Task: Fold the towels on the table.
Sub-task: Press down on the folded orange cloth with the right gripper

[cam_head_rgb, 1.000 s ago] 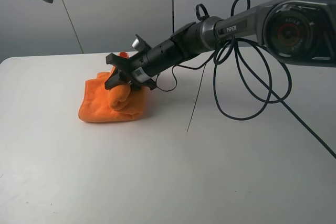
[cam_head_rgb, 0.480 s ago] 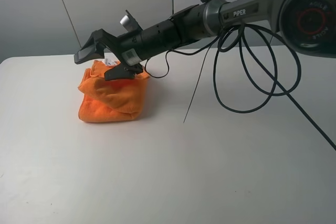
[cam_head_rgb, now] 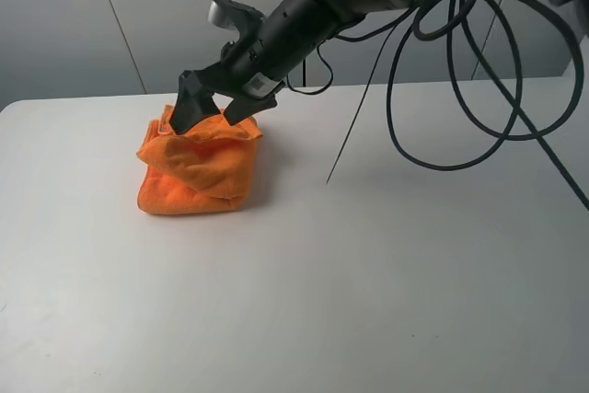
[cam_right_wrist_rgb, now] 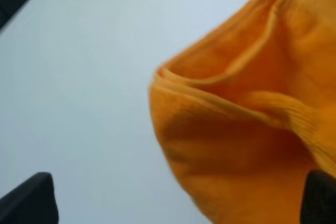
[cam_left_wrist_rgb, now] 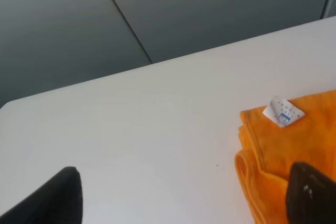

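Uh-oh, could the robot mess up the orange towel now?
Maybe, in two ways. The right tool is open and sits right at the top of the orange towel, so a finger might snag the loose top fold as the arm moves. The towel is a lumpy bundle with puffy folds, not flat, so a layer could flop open on the table.

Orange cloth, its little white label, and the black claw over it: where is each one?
orange cloth (cam_head_rgb: 198, 175), high outside view, middle of the bundle.
white label (cam_left_wrist_rgb: 284, 113), left wrist view, centre of the tag.
right gripper (cam_head_rgb: 218, 108), high outside view, between the open fingertips.
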